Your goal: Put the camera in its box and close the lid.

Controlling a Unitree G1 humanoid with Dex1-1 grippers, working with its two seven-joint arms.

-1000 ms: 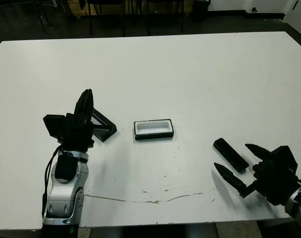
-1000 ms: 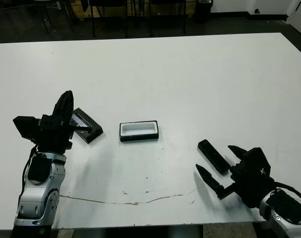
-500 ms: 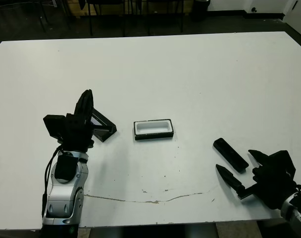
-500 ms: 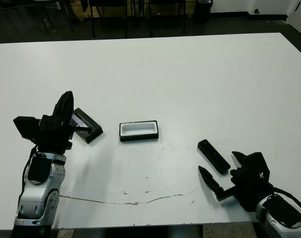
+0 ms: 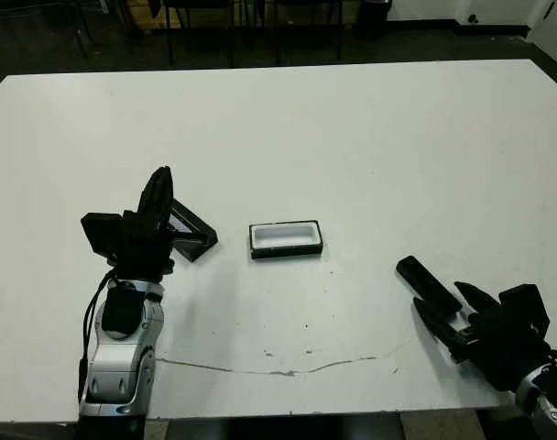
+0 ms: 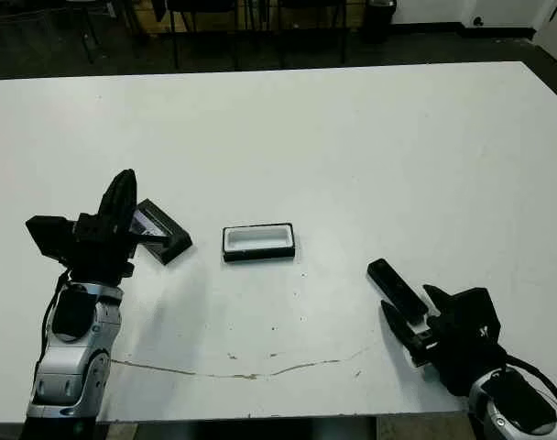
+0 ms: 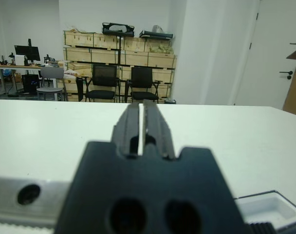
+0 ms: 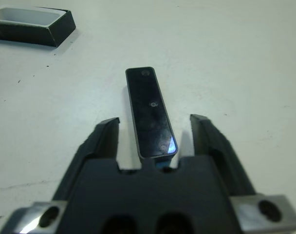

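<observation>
Bright even light, soft shadows, blurred wrist foregrounds

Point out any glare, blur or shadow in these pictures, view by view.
Right wrist view: the camera is sharp, with a bluish glint at its near corner, while the right tool body is soft. Left wrist view: the left tool is blurred up close; the room behind is sharp. Eye views: even light, faint shadow beside the box and lid.
</observation>
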